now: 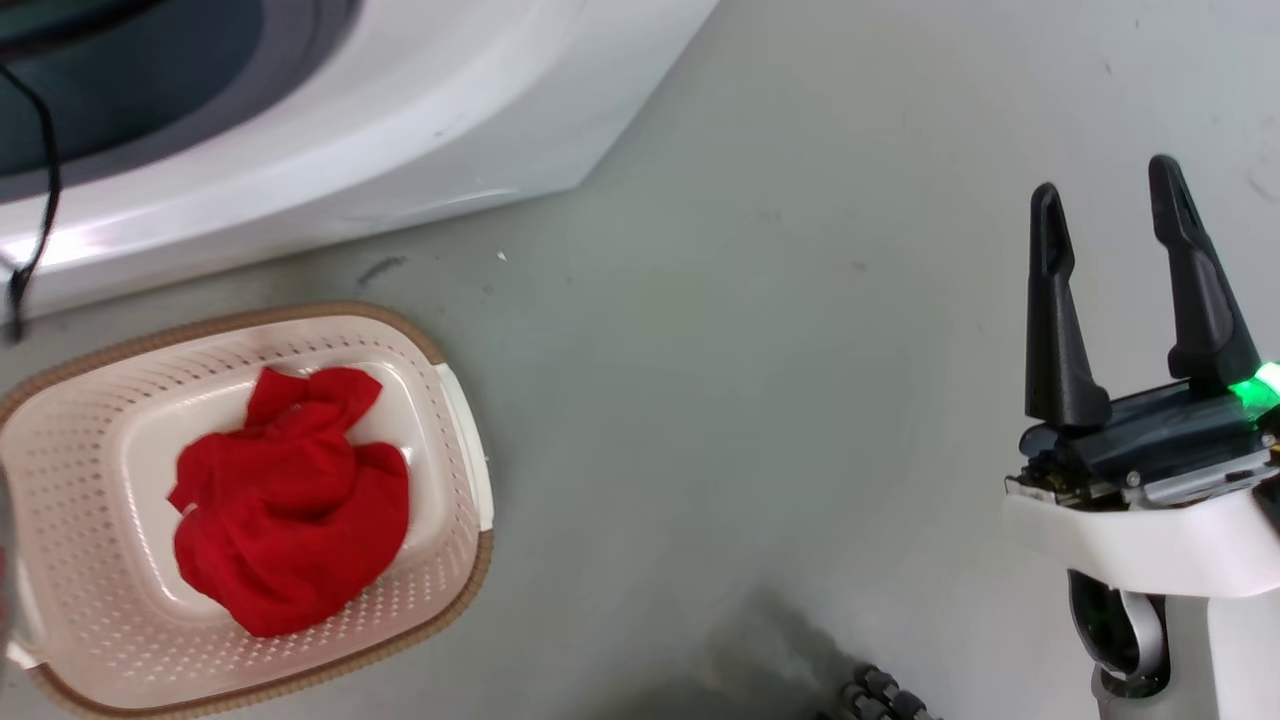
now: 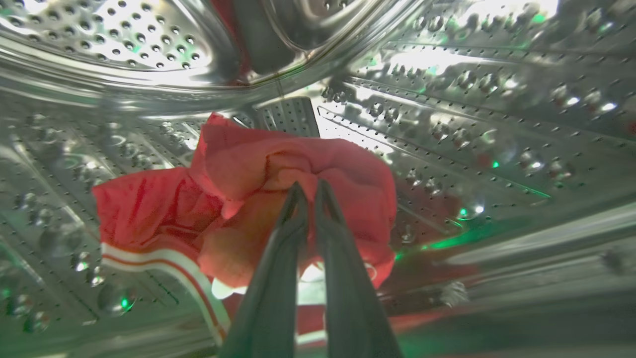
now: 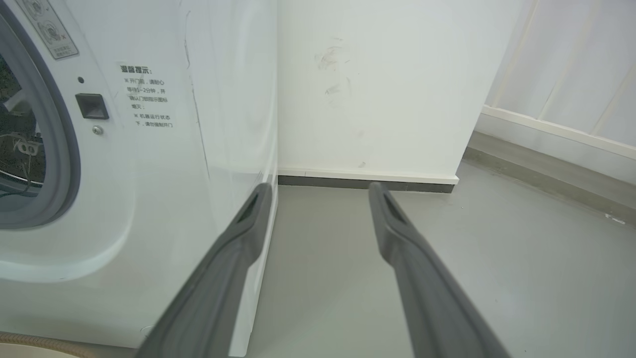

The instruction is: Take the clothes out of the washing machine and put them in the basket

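Note:
In the left wrist view a red garment (image 2: 238, 199) with a white stripe lies bunched in the washing machine's shiny perforated drum (image 2: 472, 124). My left gripper (image 2: 308, 188) is shut on a fold of it. A plain red garment (image 1: 290, 500) lies crumpled in the cream basket (image 1: 455, 450) on the floor at the lower left of the head view. The white washing machine (image 1: 350, 130) stands just beyond the basket, and its front (image 3: 149, 174) with the grey-rimmed porthole also appears in the right wrist view. My right gripper (image 1: 1105, 200) hangs open and empty over the floor at the right.
Grey floor (image 1: 750, 350) spreads between the basket and my right arm. A white wall with a dark skirting (image 3: 367, 181) stands beside the washer. A black cable (image 1: 40, 200) hangs down at the left edge. A dark ribbed part (image 1: 880, 695) pokes up at the bottom.

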### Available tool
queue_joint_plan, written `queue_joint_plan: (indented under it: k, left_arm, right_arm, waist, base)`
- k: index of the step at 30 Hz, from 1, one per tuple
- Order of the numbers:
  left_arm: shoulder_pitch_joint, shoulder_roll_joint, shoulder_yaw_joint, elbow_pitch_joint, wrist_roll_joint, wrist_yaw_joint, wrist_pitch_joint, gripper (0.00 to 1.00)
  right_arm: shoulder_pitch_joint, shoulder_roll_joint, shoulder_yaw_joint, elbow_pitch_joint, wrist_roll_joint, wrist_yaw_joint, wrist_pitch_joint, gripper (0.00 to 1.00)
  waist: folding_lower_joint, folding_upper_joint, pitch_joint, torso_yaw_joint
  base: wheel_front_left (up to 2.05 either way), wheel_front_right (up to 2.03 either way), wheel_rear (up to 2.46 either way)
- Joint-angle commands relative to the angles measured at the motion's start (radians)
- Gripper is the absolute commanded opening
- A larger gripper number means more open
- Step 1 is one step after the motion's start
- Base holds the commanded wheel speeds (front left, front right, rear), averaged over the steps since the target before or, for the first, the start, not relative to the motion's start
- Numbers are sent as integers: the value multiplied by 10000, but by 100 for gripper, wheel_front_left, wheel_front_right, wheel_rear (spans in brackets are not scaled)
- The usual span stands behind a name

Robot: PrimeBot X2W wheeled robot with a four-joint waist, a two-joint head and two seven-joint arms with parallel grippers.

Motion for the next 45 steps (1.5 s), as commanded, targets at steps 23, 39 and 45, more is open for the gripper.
queue_joint_plan:
  k: [23,39,45]
  left_arm:
    - [5666,-703,-396,-2196,-1230,324,-4330,0]
    - [10549,-1159,-420,-5877,-1009,625,-4320,0]
    - [11973,-1095,-597,-6858,-1158,730,-4062,0]
  right_arm:
    - [1495,5,-218,344,-870,-6,-20,100]
    - [3049,4,-353,681,-1319,-6,-20,100]
    - [3488,5,-286,770,-1374,-6,-20,100]
  waist:
    - [0,0,-3338,1174]
    - [0,0,-5924,2028]
    - [0,0,-6539,2132]
  base:
    - [0,0,0]
    - [0,0,0]
    - [0,0,0]
